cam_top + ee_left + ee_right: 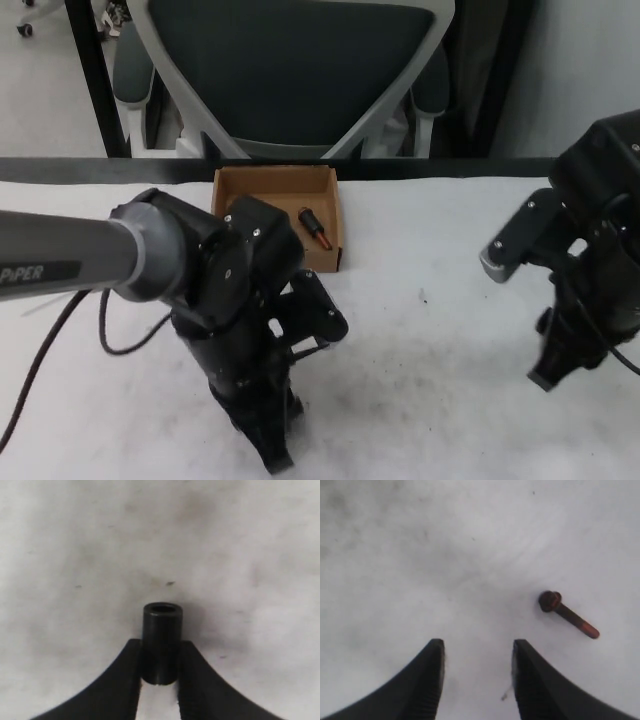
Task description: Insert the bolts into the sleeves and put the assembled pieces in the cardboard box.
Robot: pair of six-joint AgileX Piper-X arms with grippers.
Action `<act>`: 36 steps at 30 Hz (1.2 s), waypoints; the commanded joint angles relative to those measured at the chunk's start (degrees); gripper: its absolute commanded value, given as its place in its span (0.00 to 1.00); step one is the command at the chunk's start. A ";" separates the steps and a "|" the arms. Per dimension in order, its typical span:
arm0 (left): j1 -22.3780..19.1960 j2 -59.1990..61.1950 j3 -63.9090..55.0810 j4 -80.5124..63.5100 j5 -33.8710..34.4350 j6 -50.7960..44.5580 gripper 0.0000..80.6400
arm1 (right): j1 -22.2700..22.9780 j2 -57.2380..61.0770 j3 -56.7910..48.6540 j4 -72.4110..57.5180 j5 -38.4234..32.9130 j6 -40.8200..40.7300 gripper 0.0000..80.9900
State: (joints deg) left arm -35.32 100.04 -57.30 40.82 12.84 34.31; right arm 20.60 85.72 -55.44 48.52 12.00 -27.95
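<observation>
My left gripper (161,662) is clamped low on a short black metal sleeve (163,625), its bore clear beyond the fingertips. It looks stiff, light and slick, so I would grip it firmly by the wall. My right gripper (478,647) is spread, with a small red hex-head bolt (567,614) on the white bench (395,555) nearby, best taken at the head. The high view adds a brown cardboard box (228,180) at upper centre, with 1 assembled piece (315,228) inside.
</observation>
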 commanded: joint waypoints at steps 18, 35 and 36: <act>-5.81 -47.05 32.52 -45.06 17.77 -18.19 0.01 | -2.75 -0.70 0.15 0.53 8.19 -20.63 0.51; -22.70 -63.28 45.56 -57.79 5.27 -18.51 0.01 | -10.89 7.92 -0.07 -9.18 4.50 -31.01 0.43; -22.57 -63.28 45.56 -57.81 5.27 -18.05 0.01 | -10.89 8.79 -0.07 -10.03 4.50 -30.99 0.43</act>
State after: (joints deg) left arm -57.69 37.26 -11.63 -15.50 18.79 16.58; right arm 9.96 93.02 -55.29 40.75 17.42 -57.88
